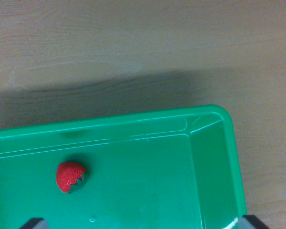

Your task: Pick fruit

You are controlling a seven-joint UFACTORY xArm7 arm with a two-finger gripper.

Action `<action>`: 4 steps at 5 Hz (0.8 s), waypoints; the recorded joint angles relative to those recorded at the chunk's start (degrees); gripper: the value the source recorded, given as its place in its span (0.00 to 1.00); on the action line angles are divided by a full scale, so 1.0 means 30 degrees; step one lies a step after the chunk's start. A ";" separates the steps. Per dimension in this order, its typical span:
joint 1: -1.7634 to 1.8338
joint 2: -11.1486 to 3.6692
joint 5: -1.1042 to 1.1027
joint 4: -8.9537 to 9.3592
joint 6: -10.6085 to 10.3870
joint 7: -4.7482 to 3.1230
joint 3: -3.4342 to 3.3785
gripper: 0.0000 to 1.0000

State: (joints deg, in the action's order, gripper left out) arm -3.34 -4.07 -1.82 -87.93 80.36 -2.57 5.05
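Note:
A red strawberry with a green cap lies on the floor of a green plastic tray, toward the wrist view's left. Only the two dark fingertips of my gripper show at the bottom edge, one fingertip at the left and the other at the right. They stand far apart with nothing between them, so the gripper is open. The strawberry sits above and just right of the left fingertip, not touching it.
The tray rests on a light wooden table. Its far rim and right wall show, with the corner at the upper right. A dark shadow falls on the wood beyond the tray.

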 joint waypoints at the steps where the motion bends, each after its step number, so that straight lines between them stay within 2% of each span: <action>1: 0.0000 0.0000 0.0000 0.0000 0.0000 0.0000 0.0000 0.00; 2: 0.0051 -0.0171 0.0041 0.0373 -0.0550 -0.0166 -0.0055 0.00; 3: 0.0051 -0.0171 0.0041 0.0373 -0.0550 -0.0166 -0.0055 0.00; 4: 0.0109 -0.0364 0.0088 0.0791 -0.1168 -0.0352 -0.0116 0.00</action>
State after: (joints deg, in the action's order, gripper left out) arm -3.01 -5.16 -1.55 -85.56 76.85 -3.63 4.70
